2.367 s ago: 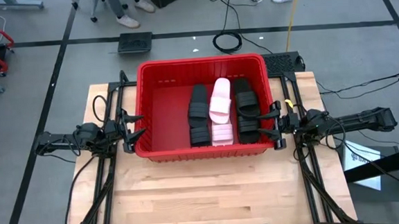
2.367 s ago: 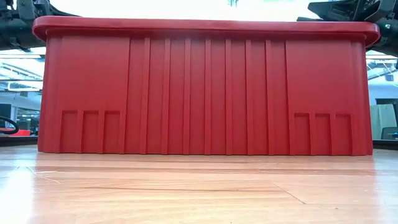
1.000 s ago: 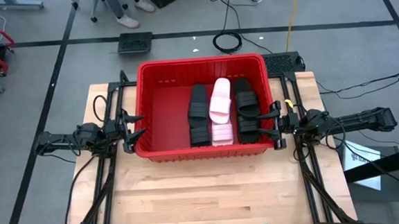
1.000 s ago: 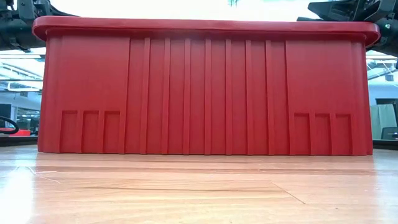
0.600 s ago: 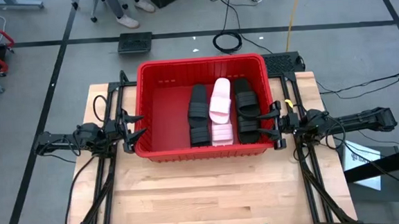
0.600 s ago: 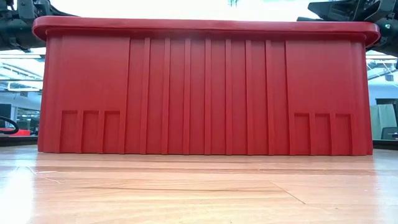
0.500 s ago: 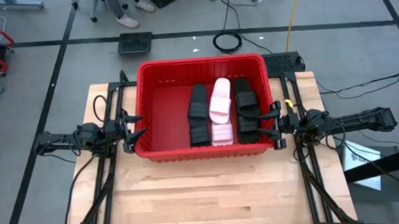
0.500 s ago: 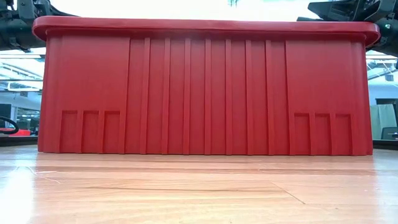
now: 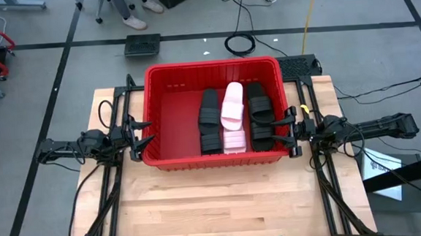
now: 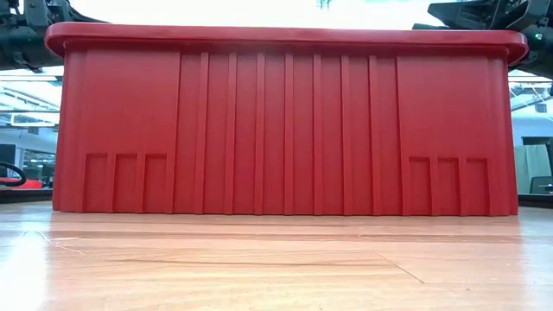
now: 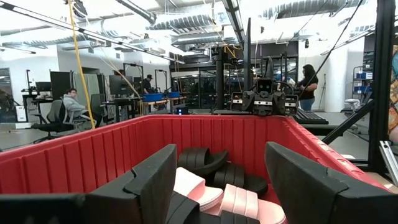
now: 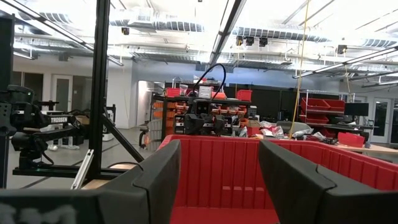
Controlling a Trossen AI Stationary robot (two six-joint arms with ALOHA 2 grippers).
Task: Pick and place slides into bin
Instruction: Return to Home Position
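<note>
The red bin (image 9: 170, 158) stands at the table's far middle. Inside it, toward its right half, lie several slides: black ones (image 9: 209, 122) on the left, pale pink ones (image 9: 232, 111) in the middle, black ones (image 9: 260, 116) on the right. They also show in the left wrist view (image 11: 214, 180). My left gripper (image 9: 140, 135) is open and empty just outside the bin's left wall, pointing at it. My right gripper (image 9: 290, 131) is open and empty with its fingers reaching over the bin's right wall. The low view shows only the bin's near wall (image 10: 285, 130).
Bare wooden table (image 9: 223, 205) lies in front of the bin. Black frame rails and cables (image 9: 102, 205) run along both table sides. The other arm shows beyond the bin in each wrist view (image 11: 264, 99) (image 12: 202, 121). People stand and sit in the room beyond.
</note>
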